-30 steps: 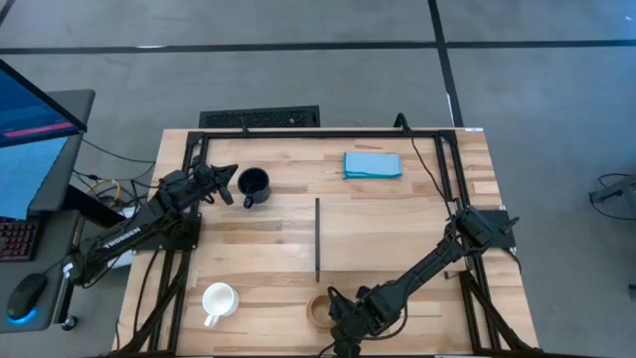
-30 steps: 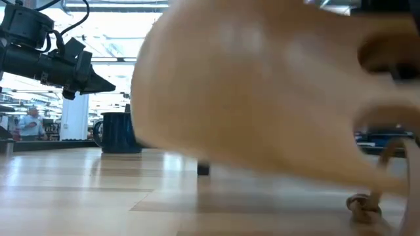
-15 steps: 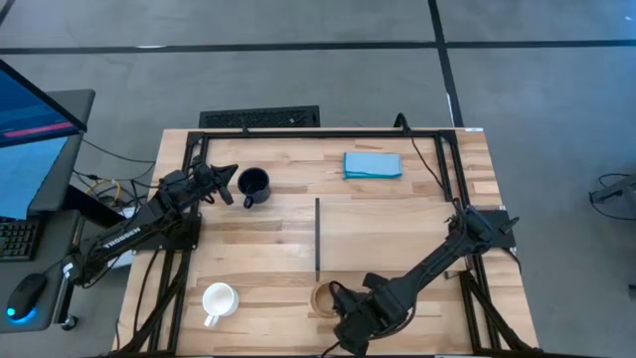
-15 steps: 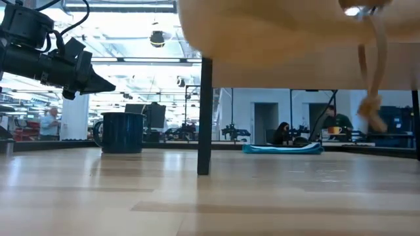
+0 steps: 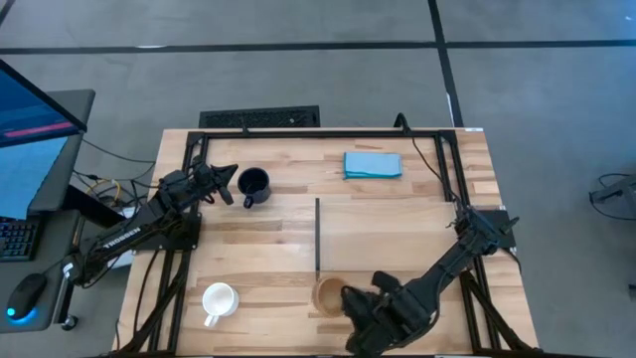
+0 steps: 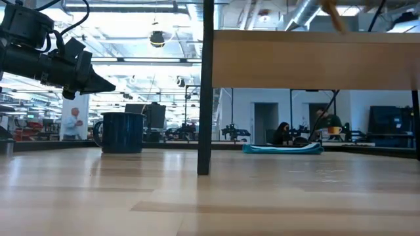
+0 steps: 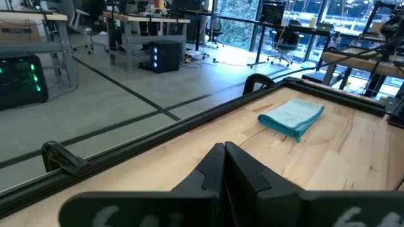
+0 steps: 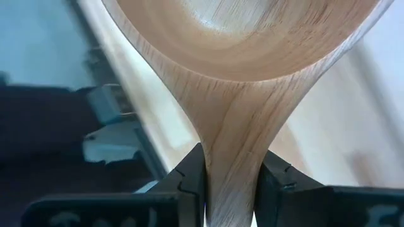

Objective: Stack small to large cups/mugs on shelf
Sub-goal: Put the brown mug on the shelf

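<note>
The small tan wooden cup (image 5: pixel 327 294) sits near the table's near edge, just right of the shelf's black strip (image 5: pixel 317 239); my right gripper (image 5: pixel 350 299) is shut on it. In the low view the shelf (image 6: pixel 315 60) is a raised pale plank on a black post (image 6: pixel 205 85), and the cup is out of that view above it. The black mug (image 5: pixel 254 185) stands on its base at far left. My left gripper (image 5: pixel 231 185) hovers shut just left of it. The white mug (image 5: pixel 218 300) stands at near left. My right gripper pinches the wooden cup's pointed handle (image 8: pixel 230 164) between its two fingers (image 8: pixel 189 180). The fingers lie along the handle, coming from the table's right. The bowl (image 8: pixel 252 38) sticks out beyond the fingertips, mouth up. Whether the cup touches the shelf top, I cannot tell.
A folded blue cloth (image 5: pixel 373 164) lies near the far edge, right of centre. A black frame rail (image 7: pixel 158 142) runs along the far edge. Bare wood lies between the black mug and the white mug.
My right gripper has lifted the wooden cup from the table near the near edge. It rose from filling the low view, out past that view's top, to above the shelf plank. The cup also shifted slightly toward the far edge and the right.
</note>
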Controlling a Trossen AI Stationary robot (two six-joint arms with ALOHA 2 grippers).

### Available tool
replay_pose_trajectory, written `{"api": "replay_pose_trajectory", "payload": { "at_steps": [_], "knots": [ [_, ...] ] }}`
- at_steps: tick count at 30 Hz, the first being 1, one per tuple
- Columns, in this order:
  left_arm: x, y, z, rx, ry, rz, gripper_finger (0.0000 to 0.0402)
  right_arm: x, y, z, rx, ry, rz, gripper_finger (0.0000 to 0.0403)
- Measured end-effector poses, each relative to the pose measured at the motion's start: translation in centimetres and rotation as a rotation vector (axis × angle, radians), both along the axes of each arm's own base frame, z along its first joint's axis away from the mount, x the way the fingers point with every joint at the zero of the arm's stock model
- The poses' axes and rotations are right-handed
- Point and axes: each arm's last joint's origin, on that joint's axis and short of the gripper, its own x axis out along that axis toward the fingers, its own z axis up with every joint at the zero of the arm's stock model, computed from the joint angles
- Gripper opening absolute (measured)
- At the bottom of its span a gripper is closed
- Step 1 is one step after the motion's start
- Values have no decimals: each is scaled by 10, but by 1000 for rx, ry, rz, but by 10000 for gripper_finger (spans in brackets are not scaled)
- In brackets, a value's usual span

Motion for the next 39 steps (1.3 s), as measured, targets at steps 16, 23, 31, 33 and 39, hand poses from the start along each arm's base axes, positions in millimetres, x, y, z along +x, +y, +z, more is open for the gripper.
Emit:
{"api": "replay_pose_trajectory", "payload": {
  "at_steps": [16, 23, 31, 33, 39],
  "knots": [
    [1, 0, -2, -17, 20, -14, 0, -26, -3, 29, 81, -46, -411, 94],
    [3, 2, -6, -44, 55, -13, 0, -26, -2, 28, 106, -28, -447, 94],
    [4, 2, -7, -57, 59, -13, 0, -44, -36, 49, 39, -69, -331, 94],
    [4, 2, -7, -61, 57, -12, 0, -55, -49, 53, 28, -79, -351, 94],
    [4, 2, -7, -62, 55, -12, 0, -99, -78, 51, 37, -57, -463, 94]
  ]
}}
